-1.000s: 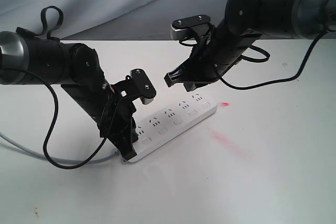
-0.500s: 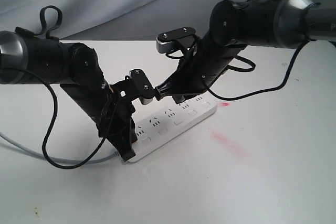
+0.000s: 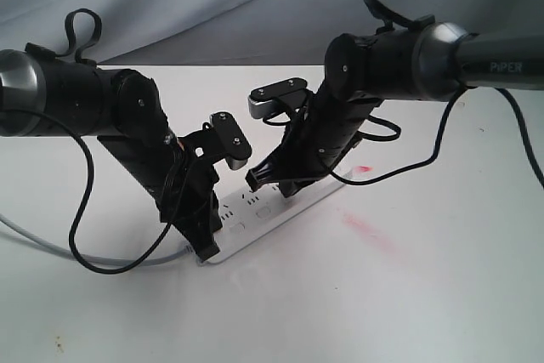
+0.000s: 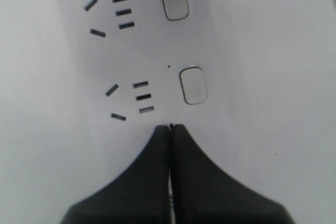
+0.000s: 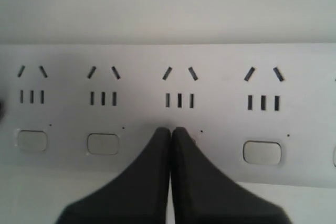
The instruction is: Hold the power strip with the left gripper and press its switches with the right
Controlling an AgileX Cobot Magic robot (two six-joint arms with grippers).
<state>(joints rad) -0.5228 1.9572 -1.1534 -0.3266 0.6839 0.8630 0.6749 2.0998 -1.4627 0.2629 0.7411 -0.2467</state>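
the strip [image 3: 246, 225] lies flat on the tabletop [image 3: 382, 295]. the left pincer [image 4: 169, 127], clenched tight, pins one end. the right pincer [image 5: 170, 129], clenched too, sits among the switches [image 5: 103, 144], on one i think. push straight down, softly, so nothing slides.

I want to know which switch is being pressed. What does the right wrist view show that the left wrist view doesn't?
Only the right wrist view: four socket groups in a row, three uncovered switches, and the right gripper, jaws shut, its tip hiding the remaining group's switch. Only the left wrist view: the left gripper, shut, beside two uncovered switches. Both: the white power strip.
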